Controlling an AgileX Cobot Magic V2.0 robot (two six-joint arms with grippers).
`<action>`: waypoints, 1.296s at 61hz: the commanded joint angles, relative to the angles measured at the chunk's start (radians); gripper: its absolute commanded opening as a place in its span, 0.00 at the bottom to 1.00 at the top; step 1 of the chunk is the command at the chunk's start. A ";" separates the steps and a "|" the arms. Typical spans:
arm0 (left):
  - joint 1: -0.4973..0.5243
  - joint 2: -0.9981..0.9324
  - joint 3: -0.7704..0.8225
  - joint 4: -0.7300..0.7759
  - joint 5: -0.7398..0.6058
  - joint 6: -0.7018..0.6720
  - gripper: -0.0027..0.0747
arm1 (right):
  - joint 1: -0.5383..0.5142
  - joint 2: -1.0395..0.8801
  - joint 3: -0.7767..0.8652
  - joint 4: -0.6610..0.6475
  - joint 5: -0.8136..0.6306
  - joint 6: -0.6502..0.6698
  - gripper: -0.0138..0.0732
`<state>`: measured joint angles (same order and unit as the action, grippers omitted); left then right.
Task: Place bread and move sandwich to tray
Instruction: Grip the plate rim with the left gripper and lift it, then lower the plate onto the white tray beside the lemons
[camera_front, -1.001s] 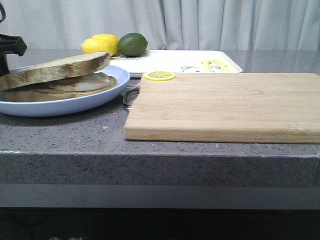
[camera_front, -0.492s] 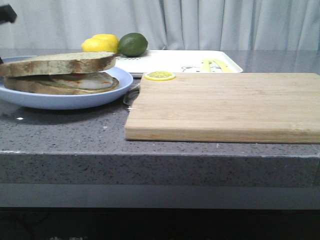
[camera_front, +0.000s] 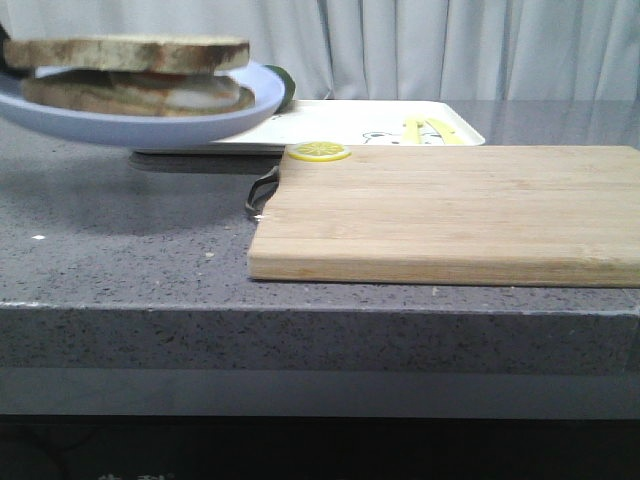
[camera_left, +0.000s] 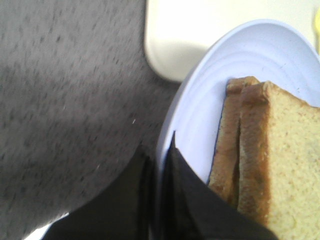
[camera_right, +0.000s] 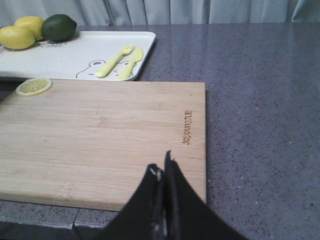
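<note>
Front view shows the sandwich (camera_front: 135, 72) on its plate (camera_front: 150, 125) lifted clear, the left gripper (camera_left: 159, 165) pinching the rim to carry it over the tray (camera_front: 350, 125); the right gripper (camera_right: 164, 175) sits closed, empty.

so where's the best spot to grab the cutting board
The cutting board lies flat, so pinch a free edge. Its near long edge overhangs nothing and rests on the counter, probably reachable from the front. The dark handle loop on its left end is another option.

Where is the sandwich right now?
Front view, far left: the egg sandwich rides its round pale blue plate, lifted above the grey counter, beside the white tray.
</note>
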<state>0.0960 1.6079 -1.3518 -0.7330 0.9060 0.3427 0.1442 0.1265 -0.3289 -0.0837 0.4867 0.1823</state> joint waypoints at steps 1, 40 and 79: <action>-0.010 -0.018 -0.089 -0.109 -0.021 -0.012 0.01 | -0.003 0.009 -0.023 -0.014 -0.075 -0.001 0.09; -0.203 0.720 -1.248 0.078 0.225 -0.343 0.01 | -0.003 0.009 -0.023 -0.014 -0.075 -0.001 0.09; -0.218 0.975 -1.521 0.060 0.205 -0.379 0.01 | -0.003 0.009 -0.023 -0.014 -0.075 -0.001 0.09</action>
<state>-0.1101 2.6527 -2.8354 -0.6010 1.1957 -0.0403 0.1442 0.1265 -0.3289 -0.0837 0.4867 0.1823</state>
